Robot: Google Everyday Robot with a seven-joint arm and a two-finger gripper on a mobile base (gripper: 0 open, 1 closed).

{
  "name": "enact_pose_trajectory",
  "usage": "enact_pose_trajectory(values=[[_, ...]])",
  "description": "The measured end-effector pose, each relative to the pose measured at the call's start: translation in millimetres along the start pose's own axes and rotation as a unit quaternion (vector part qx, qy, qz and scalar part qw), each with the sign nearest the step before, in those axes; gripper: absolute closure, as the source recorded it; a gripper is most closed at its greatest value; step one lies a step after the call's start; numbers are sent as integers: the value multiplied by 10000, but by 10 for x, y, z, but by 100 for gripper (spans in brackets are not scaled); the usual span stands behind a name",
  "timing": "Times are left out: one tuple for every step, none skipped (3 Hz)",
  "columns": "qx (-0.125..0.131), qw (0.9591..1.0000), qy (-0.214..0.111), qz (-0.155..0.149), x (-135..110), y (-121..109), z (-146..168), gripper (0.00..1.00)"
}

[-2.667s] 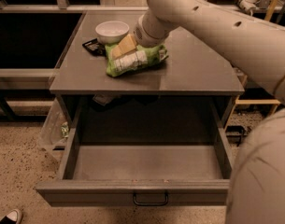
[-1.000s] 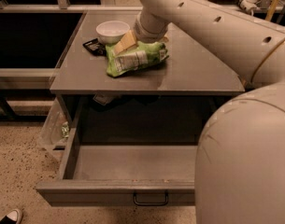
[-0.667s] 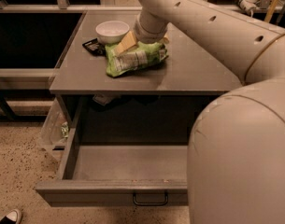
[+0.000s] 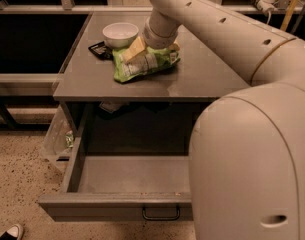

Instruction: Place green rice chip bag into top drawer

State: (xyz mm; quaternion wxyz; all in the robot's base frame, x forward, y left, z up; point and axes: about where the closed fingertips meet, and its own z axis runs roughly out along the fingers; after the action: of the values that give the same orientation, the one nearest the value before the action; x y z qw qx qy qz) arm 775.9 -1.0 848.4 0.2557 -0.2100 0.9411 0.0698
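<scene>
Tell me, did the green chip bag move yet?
No. The green rice chip bag lies beside the white bowl as before, with the gripper on it.

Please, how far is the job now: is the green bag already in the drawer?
Done: the wide grey metal top drawer stands pulled open. In hand: the gripper is at the crinkly light-green rice chip bag, which lies on the grey cabinet top. Left: lifting the bag and placing it in the drawer.
</scene>
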Motion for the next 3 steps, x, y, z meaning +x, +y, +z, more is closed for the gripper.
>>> enact_pose_trajectory(values=[[-278,9992,196,-205,-4,84,83,32],[-279,9992,196,-205,-20,85,57,55],[-279,9992,196,-205,-39,85,24,77]])
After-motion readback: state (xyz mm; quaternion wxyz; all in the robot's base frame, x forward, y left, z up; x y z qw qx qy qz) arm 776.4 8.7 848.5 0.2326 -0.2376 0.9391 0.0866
